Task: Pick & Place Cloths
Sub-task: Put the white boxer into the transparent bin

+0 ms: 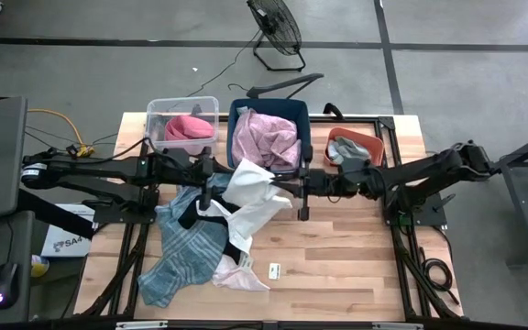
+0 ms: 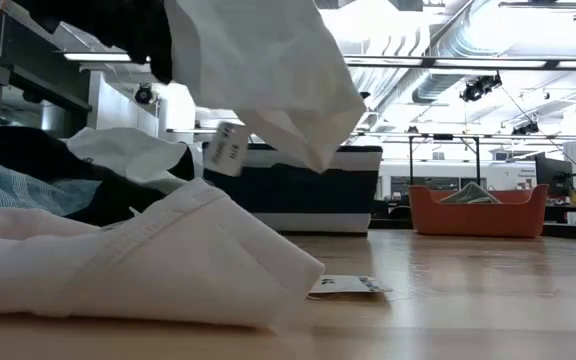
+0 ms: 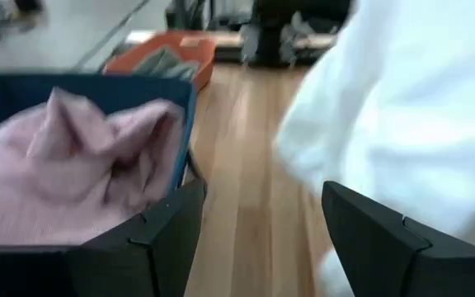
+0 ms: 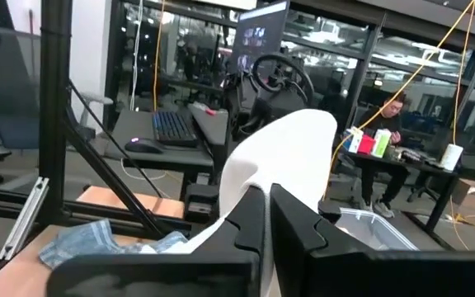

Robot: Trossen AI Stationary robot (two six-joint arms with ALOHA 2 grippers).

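Above the wooden table [image 1: 337, 266], right tool [image 1: 293, 188] pinches a white cloth [image 1: 255, 188]; left tool [image 1: 211, 179] gapes wide.

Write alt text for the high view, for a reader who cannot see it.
Seen from above, the right hand holds a white cloth lifted over a wooden table, with the left hand open beside it. A teal plaid cloth lies below; three bins behind hold red, pink and grey-green fabric.

White cloth [image 3: 402, 124] blurred — cut off at edge.
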